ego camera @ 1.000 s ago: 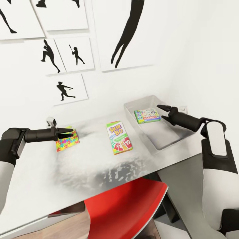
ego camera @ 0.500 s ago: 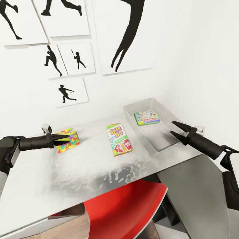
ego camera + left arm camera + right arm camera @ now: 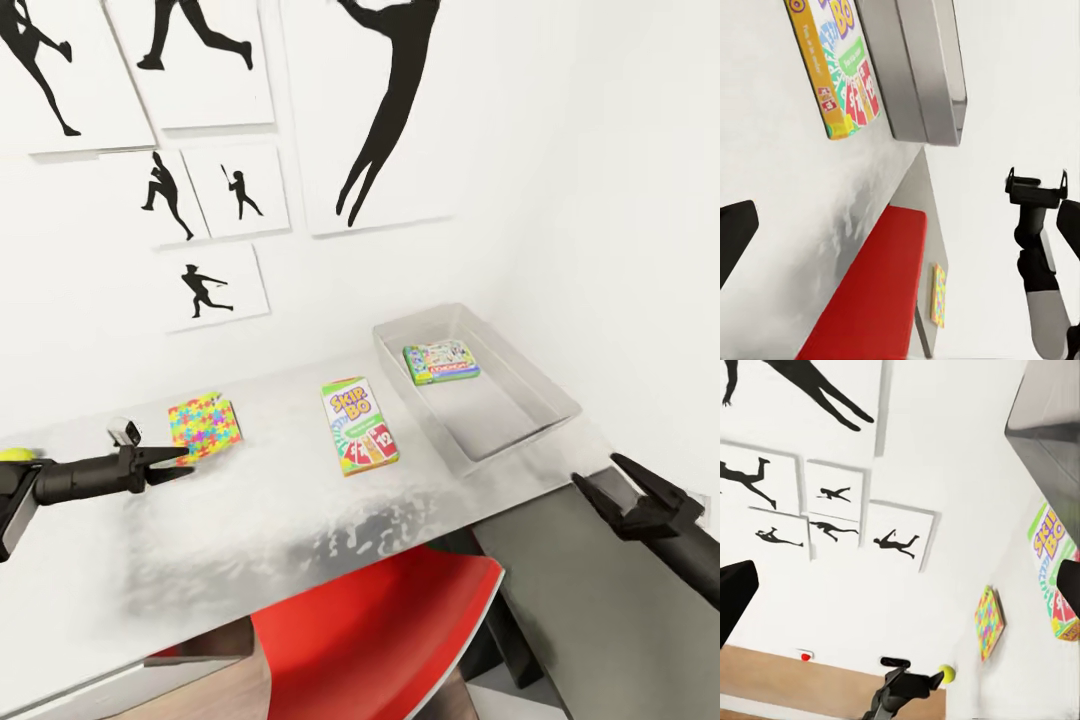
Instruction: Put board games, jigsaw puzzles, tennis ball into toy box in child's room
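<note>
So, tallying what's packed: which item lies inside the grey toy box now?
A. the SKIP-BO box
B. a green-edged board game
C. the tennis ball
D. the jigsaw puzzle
B: the green-edged board game lies on the toy box floor, at its far end.

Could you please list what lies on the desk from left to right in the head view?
Tennis ball → left tool → jigsaw puzzle → SKIP-BO box → toy box holding a board game → right tool, off the desk's edge.
</note>
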{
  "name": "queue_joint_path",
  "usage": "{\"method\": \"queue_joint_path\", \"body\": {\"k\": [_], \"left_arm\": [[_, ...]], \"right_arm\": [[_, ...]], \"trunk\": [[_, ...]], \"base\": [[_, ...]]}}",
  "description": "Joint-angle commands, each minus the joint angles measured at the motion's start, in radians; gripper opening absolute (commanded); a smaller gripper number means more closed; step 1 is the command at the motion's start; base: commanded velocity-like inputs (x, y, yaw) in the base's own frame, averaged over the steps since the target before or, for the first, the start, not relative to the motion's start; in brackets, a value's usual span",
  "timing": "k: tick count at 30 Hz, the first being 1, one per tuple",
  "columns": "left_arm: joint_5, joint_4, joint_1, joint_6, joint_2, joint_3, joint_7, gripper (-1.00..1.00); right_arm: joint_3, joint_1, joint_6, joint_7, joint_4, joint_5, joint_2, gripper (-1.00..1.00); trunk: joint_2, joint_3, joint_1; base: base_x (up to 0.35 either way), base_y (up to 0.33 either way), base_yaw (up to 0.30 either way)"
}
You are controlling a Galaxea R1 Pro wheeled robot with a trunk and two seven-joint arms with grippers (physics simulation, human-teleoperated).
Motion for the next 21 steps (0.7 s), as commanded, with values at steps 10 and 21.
{"method": "queue_joint_path", "body": {"k": [10, 21], "left_arm": [[0.117, -0.031, 0.141, 0.009, 0.039, 0.000, -0.004, 1.00], [0.371, -0.285, 0.337, 0.011, 0.106, -0.013, -0.004, 1.00]], "right_arm": [[-0.029, 0.165, 0.005, 0.113, -0.001, 0.020, 0.014, 1.00], [-0.029, 0.184, 0.005, 0.149, -0.001, 0.137, 0.040, 1.00]], "trunk": [[-0.002, 0.015, 0.001], [-0.002, 0.033, 0.001]], "base": [[0.000, 0.000, 0.000], [0.000, 0.000, 0.000]]}}
